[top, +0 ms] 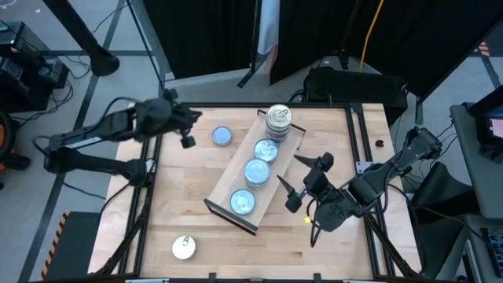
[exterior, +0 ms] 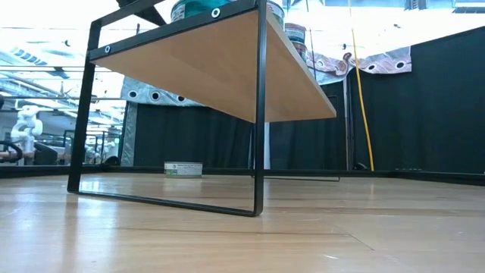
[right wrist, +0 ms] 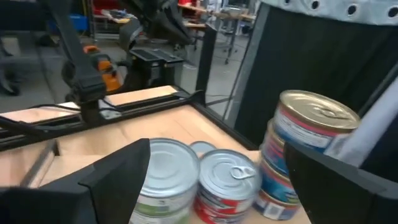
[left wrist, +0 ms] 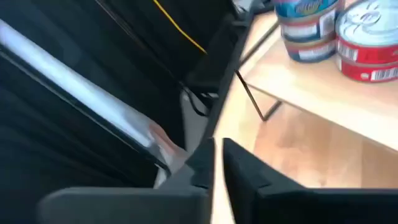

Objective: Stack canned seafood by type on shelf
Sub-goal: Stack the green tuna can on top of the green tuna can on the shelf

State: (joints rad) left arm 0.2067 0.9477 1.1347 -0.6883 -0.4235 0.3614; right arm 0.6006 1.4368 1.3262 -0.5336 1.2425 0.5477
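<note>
- left gripper at table's 11 o'clock, jaws nearly together, empty
- right gripper at 3 o'clock beside shelf, jaws apart
- loose blue-topped tin by the left gripper

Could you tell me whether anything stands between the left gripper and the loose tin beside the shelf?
Nothing visible does. The left gripper is beside the loose tin, with only bare table between them; the shelf lies on the tin's far side.

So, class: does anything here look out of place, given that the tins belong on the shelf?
Yes. Two tins sit on the tabletop, off the shelf: a blue-topped tin beside its far end and a cream-topped tin alone near the table's front edge. The shelf itself lies diagonally across the table.
</note>
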